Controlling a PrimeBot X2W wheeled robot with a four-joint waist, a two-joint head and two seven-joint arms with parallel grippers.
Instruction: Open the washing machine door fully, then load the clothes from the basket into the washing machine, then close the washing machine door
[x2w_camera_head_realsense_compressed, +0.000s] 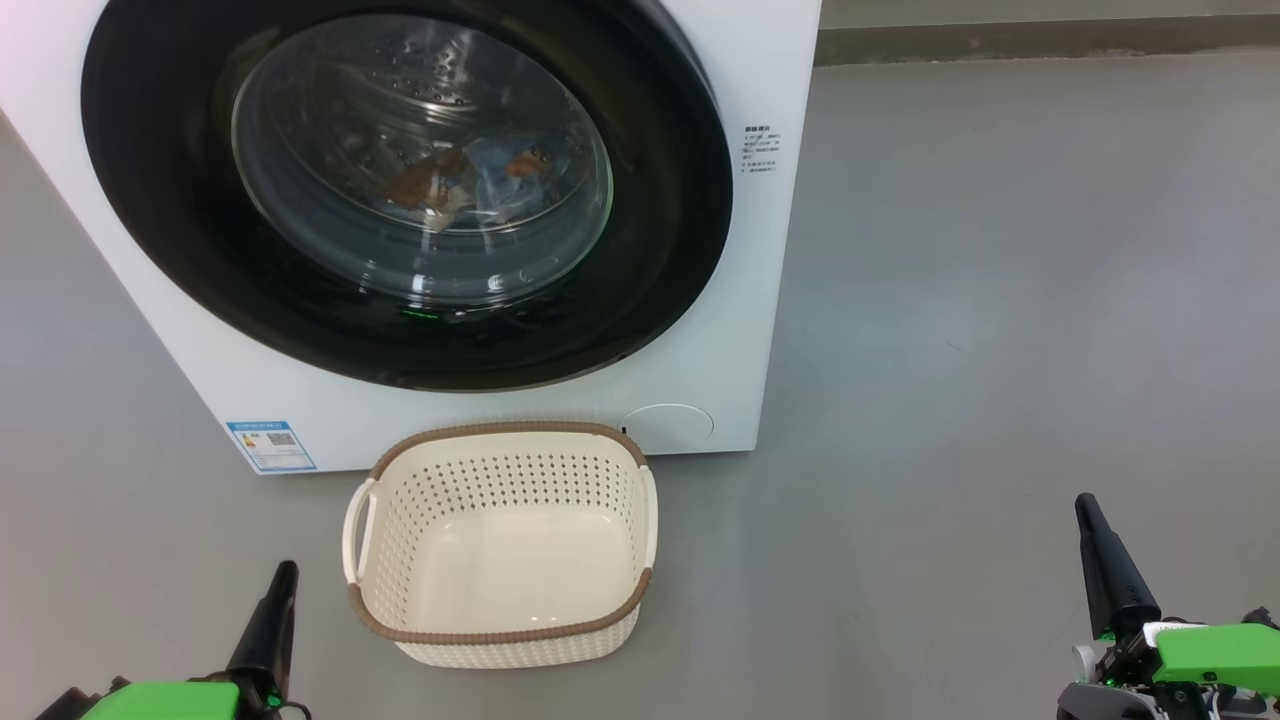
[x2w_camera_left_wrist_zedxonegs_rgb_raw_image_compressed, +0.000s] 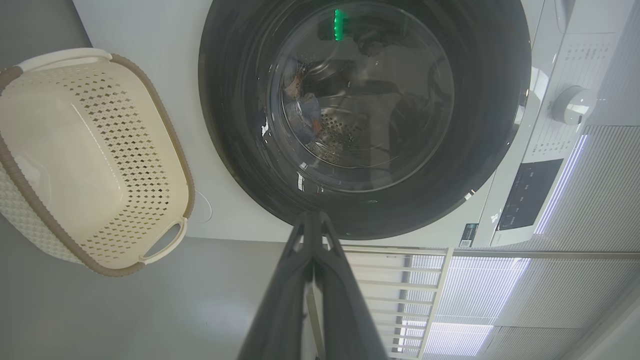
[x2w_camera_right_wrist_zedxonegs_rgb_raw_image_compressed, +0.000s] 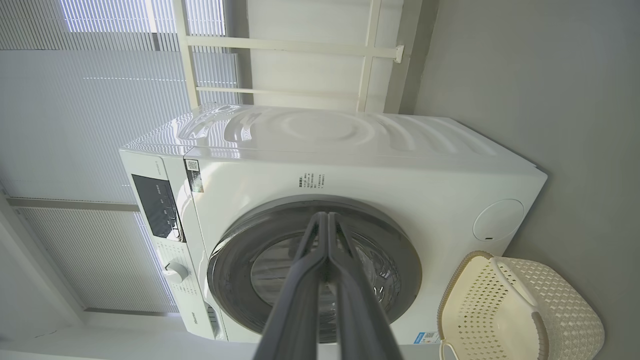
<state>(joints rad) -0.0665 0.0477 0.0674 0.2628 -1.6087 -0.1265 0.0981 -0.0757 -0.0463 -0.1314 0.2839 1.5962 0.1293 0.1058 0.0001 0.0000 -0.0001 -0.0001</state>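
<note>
The white washing machine (x2w_camera_head_realsense_compressed: 500, 420) (x2w_camera_right_wrist_zedxonegs_rgb_raw_image_compressed: 350, 170) stands ahead with its round black-rimmed door (x2w_camera_head_realsense_compressed: 405, 190) (x2w_camera_left_wrist_zedxonegs_rgb_raw_image_compressed: 365, 115) (x2w_camera_right_wrist_zedxonegs_rgb_raw_image_compressed: 315, 270) flat against the front. Behind the glass, light blue clothes with orange-brown patches (x2w_camera_head_realsense_compressed: 470, 185) (x2w_camera_left_wrist_zedxonegs_rgb_raw_image_compressed: 305, 117) lie in the steel drum. The cream basket (x2w_camera_head_realsense_compressed: 500, 545) (x2w_camera_left_wrist_zedxonegs_rgb_raw_image_compressed: 85, 160) (x2w_camera_right_wrist_zedxonegs_rgb_raw_image_compressed: 515, 310) sits on the floor before the machine, with nothing inside. My left gripper (x2w_camera_head_realsense_compressed: 285, 572) (x2w_camera_left_wrist_zedxonegs_rgb_raw_image_compressed: 314, 216) is shut at the lower left, beside the basket. My right gripper (x2w_camera_head_realsense_compressed: 1085, 503) (x2w_camera_right_wrist_zedxonegs_rgb_raw_image_compressed: 327, 216) is shut at the lower right, well apart from it.
Grey floor (x2w_camera_head_realsense_compressed: 1000, 300) spreads to the right of the machine up to a skirting line at the back. A white railing and window blinds (x2w_camera_right_wrist_zedxonegs_rgb_raw_image_compressed: 100, 100) stand behind the machine. The control panel and knob (x2w_camera_right_wrist_zedxonegs_rgb_raw_image_compressed: 175, 272) are on its front.
</note>
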